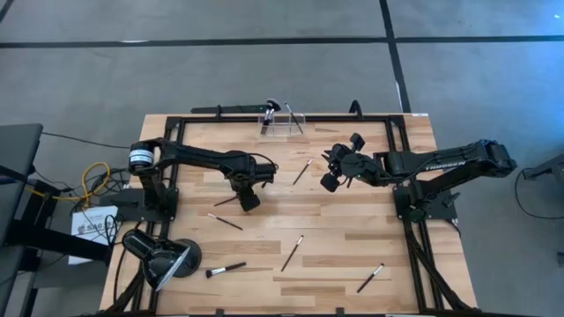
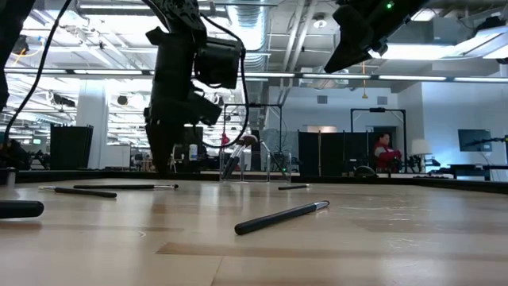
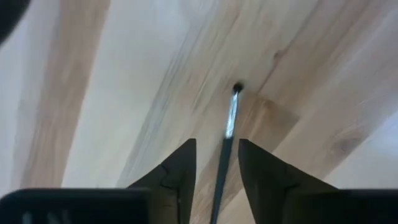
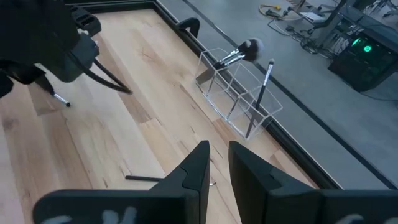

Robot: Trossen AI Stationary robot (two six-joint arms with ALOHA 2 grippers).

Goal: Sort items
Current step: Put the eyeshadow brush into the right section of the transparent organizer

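My left gripper points straight down over the table's left middle, open. A slim dark brush with a silver ferrule lies on the wood between its fingers and touches neither of them. Other brushes lie flat and scattered. A clear organizer at the far edge holds a fluffy brush and a slim one. My right gripper hangs raised right of centre, with a narrow gap and nothing in it.
A black desk lamp stands at the near left corner. A black frame rail runs along the far edge beside the organizer. A slim brush lies on the wood between the two arms. A person in red sits far behind the table.
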